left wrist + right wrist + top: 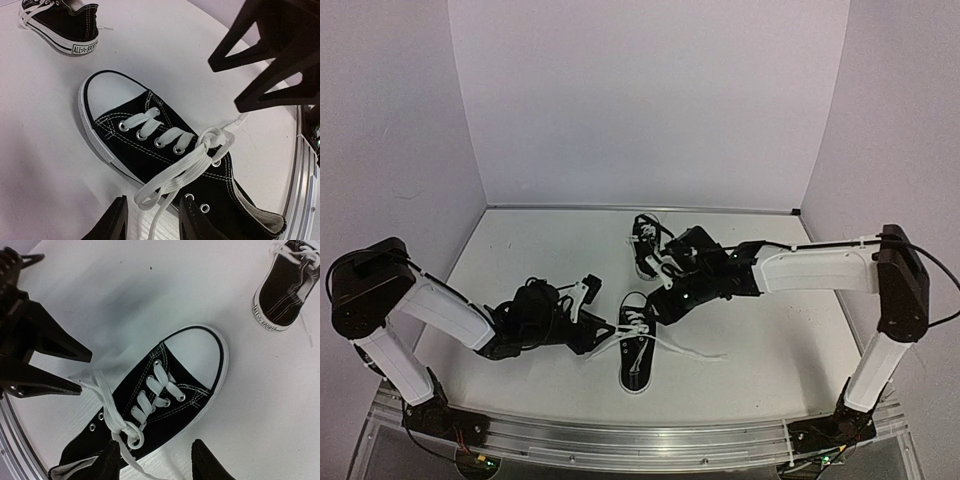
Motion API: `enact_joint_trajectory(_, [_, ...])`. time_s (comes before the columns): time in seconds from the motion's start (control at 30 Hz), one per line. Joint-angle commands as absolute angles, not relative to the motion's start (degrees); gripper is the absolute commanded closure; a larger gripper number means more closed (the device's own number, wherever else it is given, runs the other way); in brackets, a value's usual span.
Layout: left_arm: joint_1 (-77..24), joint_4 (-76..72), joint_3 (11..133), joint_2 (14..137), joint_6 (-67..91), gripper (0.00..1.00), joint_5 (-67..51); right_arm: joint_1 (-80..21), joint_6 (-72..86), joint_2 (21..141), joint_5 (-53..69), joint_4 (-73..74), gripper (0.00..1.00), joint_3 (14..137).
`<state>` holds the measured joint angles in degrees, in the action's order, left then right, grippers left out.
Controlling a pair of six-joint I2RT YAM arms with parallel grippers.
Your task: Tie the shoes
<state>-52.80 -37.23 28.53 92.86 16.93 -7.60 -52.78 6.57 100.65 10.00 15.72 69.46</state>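
1. Top external: near shoe central, toe toward 12 o'clock; second shoe beyond at 12.
2. Left gripper at its 9 o'clock, jaws apart, straddling lace.
3. Right gripper at 1 o'clock, jaws apart.

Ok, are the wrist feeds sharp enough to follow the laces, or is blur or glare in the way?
Left wrist: near shoe and laces sharp, no glare, edges bent by the wide lens. Right wrist: equally sharp, soft shadow on the table. Top external: evenly lit, white laces faint against the white table.
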Motion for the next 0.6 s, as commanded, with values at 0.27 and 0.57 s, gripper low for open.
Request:
enact_joint_trajectory(0.27, [-52.47, -31.23, 33.44, 92.93, 12.85, 0.60, -11.83, -51.29, 0.50, 110.17, 21.89, 21.72, 0.64, 77.77])
enact_joint_trajectory(0.57, [-52.24, -30.86, 33.96, 94.01, 13.01, 0.61, -10.86, -51.29, -1.91, 111.08, 24.05, 22.65, 0.88, 78.10])
